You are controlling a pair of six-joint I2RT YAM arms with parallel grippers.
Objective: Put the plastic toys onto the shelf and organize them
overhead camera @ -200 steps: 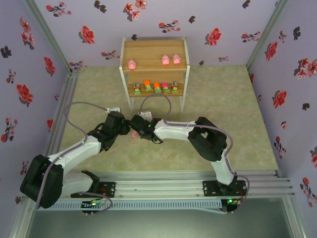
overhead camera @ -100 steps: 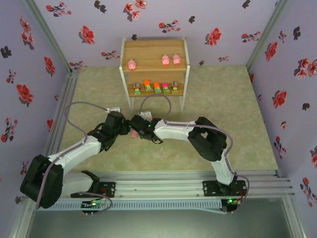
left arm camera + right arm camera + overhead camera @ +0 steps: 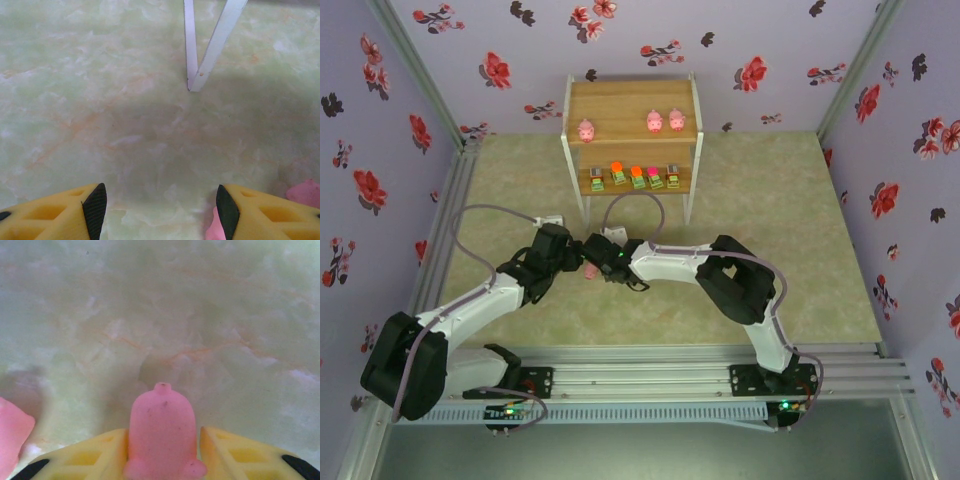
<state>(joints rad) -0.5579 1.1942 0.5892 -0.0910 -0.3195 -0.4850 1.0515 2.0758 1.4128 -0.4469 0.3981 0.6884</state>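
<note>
Since the earlier frame, the right arm's forearm has been easing slightly toward the left arm, while the toys on the shelf (image 3: 630,100) are staying exactly where they were. The right gripper (image 3: 161,442) is closing around a pink pig (image 3: 161,425) between its yellow fingers (image 3: 85,452), with the jaws standing narrow but not yet pressing against both flanks of the toy. The pig is sitting upright between the fingers with its small top nub pointing away from the camera, over the green marbled tabletop (image 3: 200,315). A second pink pig (image 3: 12,437) is lying on the tabletop at the left edge of the right wrist view, near the first one but apart from it. The left gripper (image 3: 161,212) is hovering low over the tabletop with its jaws standing moderately apart and nothing gripped between them. Pink toy material (image 3: 305,192) is showing just beside its right-hand finger, and it cannot be told which pig this is. A white shelf leg (image 3: 192,45) is standing ahead of the left gripper. In the top external view both grippers are meeting tip to tip at the middle of the tabletop, in front of the shelf and close to its front left leg. Three pink pigs (image 3: 655,122) are resting on the upper board. Five small toys (image 3: 637,177) are sitting in a row on the lower board.
</note>
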